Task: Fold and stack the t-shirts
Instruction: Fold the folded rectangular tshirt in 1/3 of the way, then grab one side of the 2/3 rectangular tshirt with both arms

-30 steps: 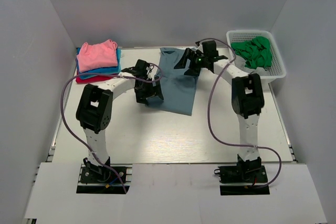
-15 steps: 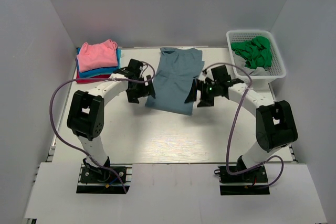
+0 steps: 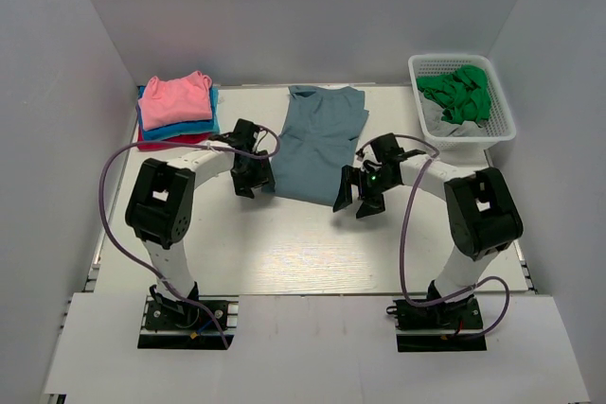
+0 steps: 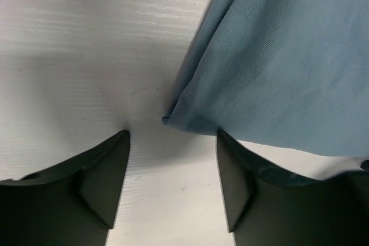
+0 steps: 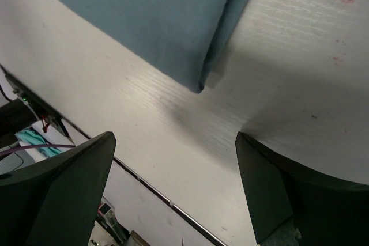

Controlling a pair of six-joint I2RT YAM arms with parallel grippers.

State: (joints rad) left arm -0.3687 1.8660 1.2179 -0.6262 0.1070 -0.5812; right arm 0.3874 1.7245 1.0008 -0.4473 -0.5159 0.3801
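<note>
A slate-blue t-shirt (image 3: 315, 143) lies folded lengthwise in the middle of the table. My left gripper (image 3: 252, 177) is open at its near left corner; in the left wrist view the corner (image 4: 173, 118) lies just ahead of the open fingers (image 4: 101, 180). My right gripper (image 3: 356, 198) is open and empty at the near right corner, which shows in the right wrist view (image 5: 199, 84). A stack of folded shirts (image 3: 176, 109), pink on bright blue on red, sits at the back left.
A white mesh basket (image 3: 496, 123) holding green cloth (image 3: 458, 94) and something grey stands at the back right. White walls close in the table on three sides. The table's front edge (image 5: 132, 177) shows in the right wrist view.
My right gripper has come from the shirt's far right edge down to its near right corner. My left gripper has shifted slightly and lowered to the near left corner. The shirt lies flatter.
</note>
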